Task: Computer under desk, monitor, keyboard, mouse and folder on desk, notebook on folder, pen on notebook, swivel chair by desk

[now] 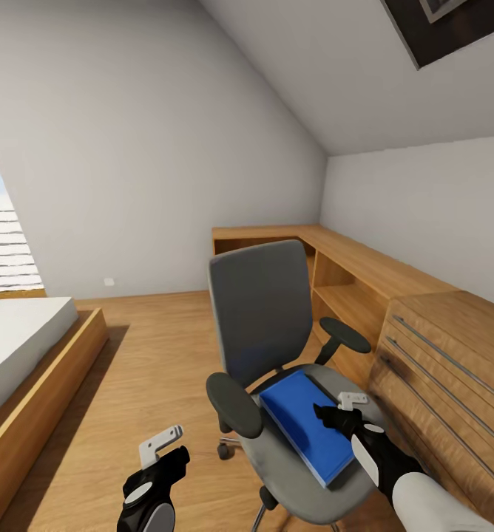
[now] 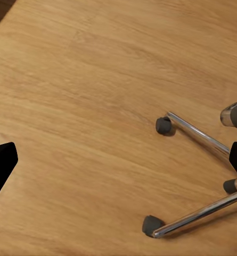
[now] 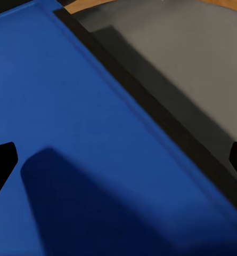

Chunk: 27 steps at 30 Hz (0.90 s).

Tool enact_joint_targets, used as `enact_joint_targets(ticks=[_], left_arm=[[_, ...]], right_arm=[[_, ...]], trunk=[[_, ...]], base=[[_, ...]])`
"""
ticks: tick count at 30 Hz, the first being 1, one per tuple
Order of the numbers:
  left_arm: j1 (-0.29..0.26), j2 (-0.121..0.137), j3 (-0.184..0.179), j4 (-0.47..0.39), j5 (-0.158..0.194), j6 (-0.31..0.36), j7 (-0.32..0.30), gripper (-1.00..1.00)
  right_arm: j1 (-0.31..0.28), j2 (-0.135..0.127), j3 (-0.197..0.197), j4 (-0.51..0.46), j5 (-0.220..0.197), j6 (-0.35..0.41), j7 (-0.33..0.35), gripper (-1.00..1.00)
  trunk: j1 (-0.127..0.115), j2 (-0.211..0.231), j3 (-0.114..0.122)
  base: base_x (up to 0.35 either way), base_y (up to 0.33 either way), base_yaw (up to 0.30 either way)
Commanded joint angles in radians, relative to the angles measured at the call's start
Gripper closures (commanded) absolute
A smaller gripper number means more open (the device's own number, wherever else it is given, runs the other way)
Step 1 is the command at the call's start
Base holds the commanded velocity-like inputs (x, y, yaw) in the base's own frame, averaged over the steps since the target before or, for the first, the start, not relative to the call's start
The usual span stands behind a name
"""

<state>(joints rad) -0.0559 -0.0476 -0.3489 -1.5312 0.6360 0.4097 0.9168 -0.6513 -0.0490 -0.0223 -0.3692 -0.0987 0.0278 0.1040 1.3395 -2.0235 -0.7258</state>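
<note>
Right at the near edge of my view, my right gripper hangs just above the folder, jaws spread wide and empty; in the right wrist view the two fingertips sit well apart at either side, with the blue cover between them and the gripper's shadow falling on it. That folder lies flat on the grey seat of the swivel chair, its long side running from near the backrest toward the front edge, with a bare strip of seat on its right.

My left gripper hovers low on the left over bare wood floor, also open and holding nothing; its wrist view looks down on the chair's chrome legs and castors.

Further out, a bed sits at the left and a light wooden drawer unit stands just to the chair's right.

My worry is the grasp itself: the folder is thin and flat (little for the fingers to get under), so closing from straight above could simply slide over the cover. Pushing down or sideways could also roll the chair on its castors, or turn the seat toward the drawer unit.
</note>
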Motion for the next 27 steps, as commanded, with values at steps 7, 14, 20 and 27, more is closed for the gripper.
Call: enact_joint_targets(ticks=[7, 14, 20, 27], left_arm=[[-0.001, 0.001, 0.001, -0.001, 0.004, 0.005, 0.006, -1.00], [-0.001, 0.003, 0.003, 0.004, 0.008, 0.006, 0.003, -1.00], [-0.001, 0.003, 0.004, 0.008, 0.009, 0.005, 0.003, -1.00], [-0.001, 0.003, 0.002, 0.009, 0.007, 0.005, 0.003, -1.00]], right_arm=[[0.000, 0.000, -0.002, -0.002, -0.009, 0.003, 0.005, -1.00], [0.000, 0.000, -0.002, -0.002, -0.009, 0.003, 0.005, -1.00], [0.000, 0.000, -0.002, -0.002, -0.010, 0.003, 0.005, -1.00], [0.000, 0.000, -0.002, -0.002, -0.009, 0.003, 0.005, -1.00]], trunk=[[0.015, -0.028, -0.014], [0.015, -0.028, -0.014], [0.015, -0.028, -0.014], [0.015, -0.028, -0.014]], base=[[0.000, 0.000, 0.000], [0.000, 0.000, 0.000], [-0.022, 0.000, 0.000], [-0.205, 0.000, 0.000]])
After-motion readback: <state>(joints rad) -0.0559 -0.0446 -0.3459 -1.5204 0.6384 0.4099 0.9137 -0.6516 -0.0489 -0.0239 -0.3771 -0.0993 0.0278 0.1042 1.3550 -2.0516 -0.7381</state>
